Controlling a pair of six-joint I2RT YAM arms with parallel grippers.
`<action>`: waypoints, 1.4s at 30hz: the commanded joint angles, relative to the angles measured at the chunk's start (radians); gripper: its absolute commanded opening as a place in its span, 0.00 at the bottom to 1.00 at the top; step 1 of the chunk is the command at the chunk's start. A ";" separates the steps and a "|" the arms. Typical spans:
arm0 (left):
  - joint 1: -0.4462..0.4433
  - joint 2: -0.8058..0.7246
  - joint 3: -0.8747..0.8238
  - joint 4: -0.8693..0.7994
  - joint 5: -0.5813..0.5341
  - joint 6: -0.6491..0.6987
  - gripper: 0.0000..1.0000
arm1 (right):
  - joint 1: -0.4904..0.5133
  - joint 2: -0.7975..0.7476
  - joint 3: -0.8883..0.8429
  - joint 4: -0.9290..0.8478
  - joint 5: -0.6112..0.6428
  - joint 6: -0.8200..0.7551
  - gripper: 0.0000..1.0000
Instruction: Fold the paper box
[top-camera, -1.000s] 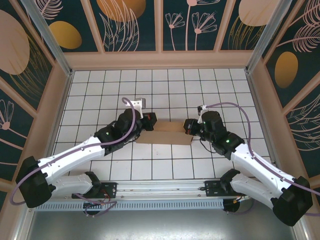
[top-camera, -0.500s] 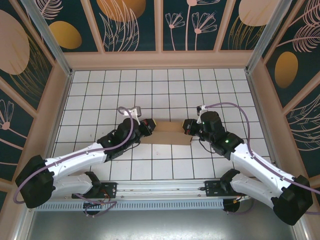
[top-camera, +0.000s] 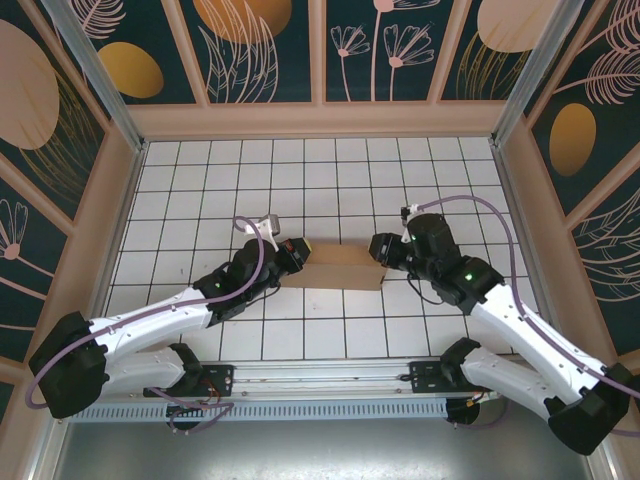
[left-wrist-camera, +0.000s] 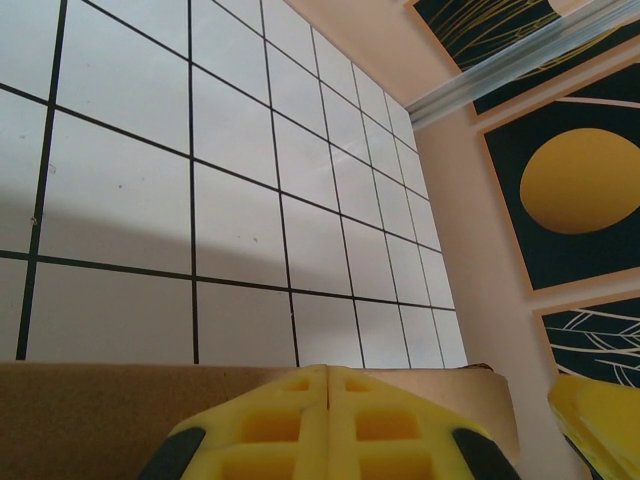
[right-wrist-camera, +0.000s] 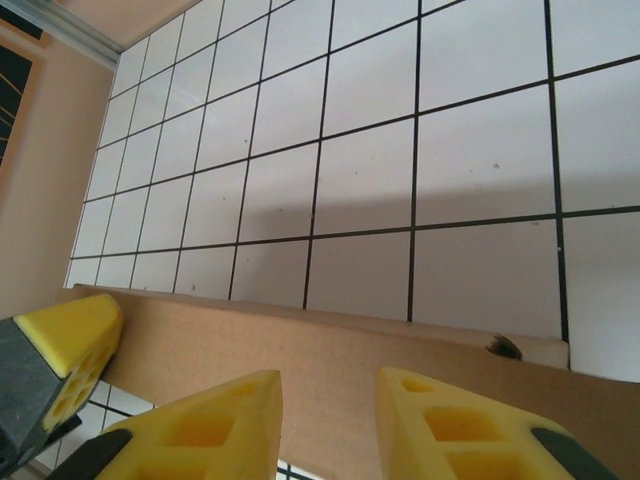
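Left hand (left-wrist-camera: 328, 375) closed, right hand (right-wrist-camera: 328, 385) parted, at opposite ends of the paper box (top-camera: 340, 270).

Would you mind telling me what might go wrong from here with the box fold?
The right gripper stands open at the paper box, so that end is unpinned and a flap may spring back. The left gripper, shut at the opposite end, might shove the box along the tiled table.

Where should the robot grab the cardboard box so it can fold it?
Probably the thin raised edge near the right end of the cardboard box. The box lies long and low between both arms, and that edge looks narrow enough to pinch. Come in from the right, where the right hand has its fingers apart.
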 joint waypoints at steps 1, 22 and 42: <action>0.004 0.012 -0.016 -0.080 -0.020 -0.007 0.00 | -0.006 -0.028 0.015 -0.102 0.063 -0.001 0.33; 0.003 0.008 -0.021 -0.068 0.008 0.001 0.00 | -0.096 -0.040 -0.230 0.191 -0.269 0.103 0.38; 0.004 0.020 -0.126 0.065 0.067 -0.077 0.00 | -0.227 -0.075 -0.465 0.594 -0.664 0.358 0.39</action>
